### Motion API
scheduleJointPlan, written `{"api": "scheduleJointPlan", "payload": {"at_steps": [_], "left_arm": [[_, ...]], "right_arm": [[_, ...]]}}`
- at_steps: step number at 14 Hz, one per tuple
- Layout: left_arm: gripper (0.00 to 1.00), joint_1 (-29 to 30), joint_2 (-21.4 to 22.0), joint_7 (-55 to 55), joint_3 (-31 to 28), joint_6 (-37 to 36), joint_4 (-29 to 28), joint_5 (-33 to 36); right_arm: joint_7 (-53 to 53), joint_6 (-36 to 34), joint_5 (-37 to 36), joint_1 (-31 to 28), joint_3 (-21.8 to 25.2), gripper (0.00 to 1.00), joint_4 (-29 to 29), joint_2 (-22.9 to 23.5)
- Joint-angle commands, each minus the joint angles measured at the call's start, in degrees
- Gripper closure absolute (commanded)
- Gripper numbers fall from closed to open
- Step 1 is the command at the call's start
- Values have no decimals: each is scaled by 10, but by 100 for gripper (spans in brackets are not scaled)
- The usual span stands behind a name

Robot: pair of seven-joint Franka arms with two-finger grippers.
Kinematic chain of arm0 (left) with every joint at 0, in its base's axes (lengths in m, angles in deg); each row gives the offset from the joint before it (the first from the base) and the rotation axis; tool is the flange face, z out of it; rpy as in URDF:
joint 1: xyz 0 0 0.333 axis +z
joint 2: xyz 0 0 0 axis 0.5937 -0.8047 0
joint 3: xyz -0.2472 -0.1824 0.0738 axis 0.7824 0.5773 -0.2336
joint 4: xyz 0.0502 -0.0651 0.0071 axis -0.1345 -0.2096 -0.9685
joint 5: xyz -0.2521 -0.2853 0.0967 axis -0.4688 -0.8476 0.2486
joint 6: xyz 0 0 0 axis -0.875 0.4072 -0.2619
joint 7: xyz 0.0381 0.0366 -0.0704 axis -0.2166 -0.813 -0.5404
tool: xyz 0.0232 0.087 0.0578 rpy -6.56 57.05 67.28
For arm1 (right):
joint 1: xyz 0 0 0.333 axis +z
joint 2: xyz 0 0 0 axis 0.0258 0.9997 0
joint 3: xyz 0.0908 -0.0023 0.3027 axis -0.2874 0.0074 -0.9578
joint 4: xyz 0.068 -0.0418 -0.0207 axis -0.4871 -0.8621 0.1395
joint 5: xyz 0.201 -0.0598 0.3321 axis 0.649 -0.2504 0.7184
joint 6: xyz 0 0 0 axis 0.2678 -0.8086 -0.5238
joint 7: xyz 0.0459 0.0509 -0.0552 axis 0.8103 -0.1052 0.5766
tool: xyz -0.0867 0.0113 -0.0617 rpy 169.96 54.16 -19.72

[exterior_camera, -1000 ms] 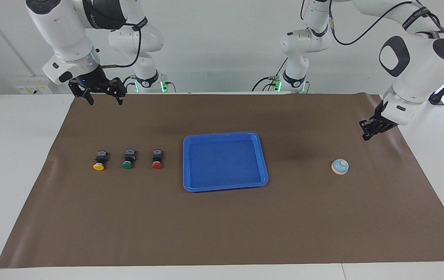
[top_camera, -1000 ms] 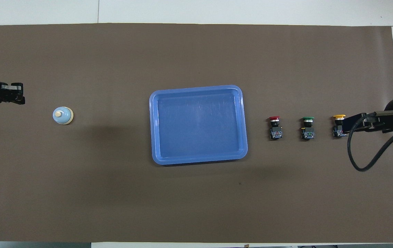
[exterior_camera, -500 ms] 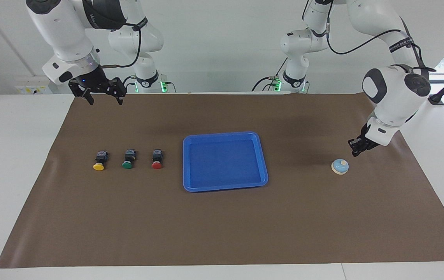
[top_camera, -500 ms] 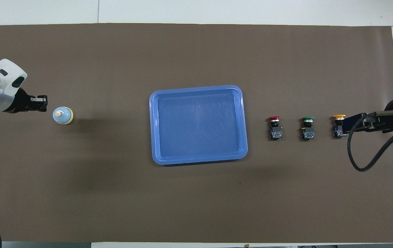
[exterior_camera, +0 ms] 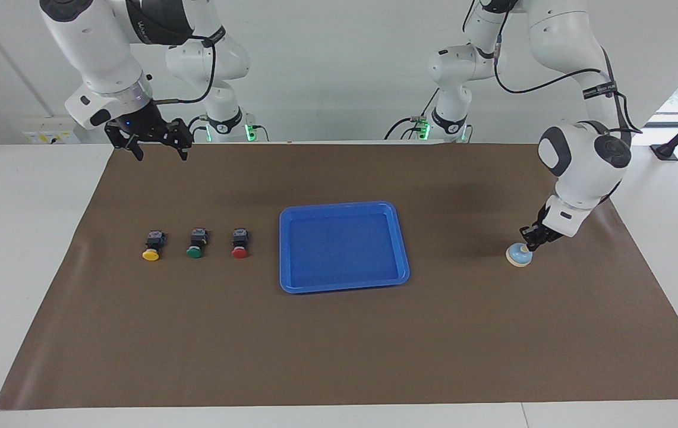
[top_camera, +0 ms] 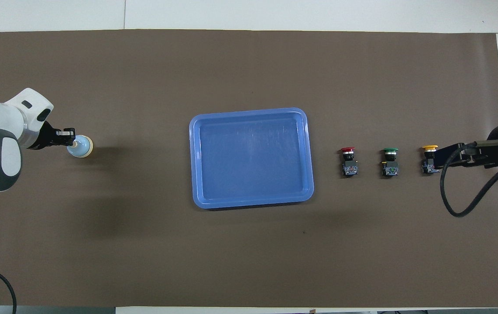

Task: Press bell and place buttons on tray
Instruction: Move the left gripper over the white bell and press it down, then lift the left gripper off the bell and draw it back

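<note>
The light blue bell (exterior_camera: 516,256) stands on the mat toward the left arm's end. My left gripper (exterior_camera: 530,242) is shut, and its tips rest on the bell's top and partly hide the knob; the overhead view shows the gripper (top_camera: 70,138) at the bell (top_camera: 82,147). The yellow (exterior_camera: 150,254), green (exterior_camera: 194,252) and red (exterior_camera: 239,251) buttons lie in a row toward the right arm's end. The blue tray (exterior_camera: 339,205) lies empty mid-table. My right gripper (exterior_camera: 160,156) is open and waits high over the right arm's end of the mat.
A brown mat (exterior_camera: 339,345) covers the table. In the overhead view the raised right gripper (top_camera: 441,158) overlaps the yellow button (top_camera: 429,148), beside the green (top_camera: 390,151) and red (top_camera: 348,150) ones, with the tray (top_camera: 249,110) beside them.
My left gripper has come down and moved toward the bell, from beside it to its top. The right arm, buttons and tray have not moved.
</note>
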Motion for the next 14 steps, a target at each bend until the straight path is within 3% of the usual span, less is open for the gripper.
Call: {"api": "scheduleJointPlan", "payload": {"at_steps": [1,3,5,6,7,8,9,12,14], "left_arm": [[100,-4,-15,-8,-1,27,-17,-4],[100,2,-18,-9,-1,7,2,-4],[100,2,-16,-8,-1,-93,73,-4],[95,1,-14,-8,-1,-157,116,-4],[71,-3,-9,-8,-1,-202,142,-4],[18,-5,2,-5,-1,-234,157,-4],[0,-6,20,-2,-1,-248,157,-4],[0,-11,58,-3,4,-291,160,-4],[0,-14,73,-5,3,-326,165,-4]], "right_arm": [[9,-9,0,-9,-5,0,6,4],[9,-9,0,-9,-5,0,6,4],[9,-9,0,-9,-5,0,6,4],[10,-9,0,-9,-5,0,6,4],[10,-9,0,-10,-5,0,6,4],[9,-9,0,-14,-4,0,6,4],[9,-9,0,-19,-4,0,6,4],[22,-9,0,-30,-4,0,2,3],[69,30,1,-48,-4,0,-22,-2]]}}
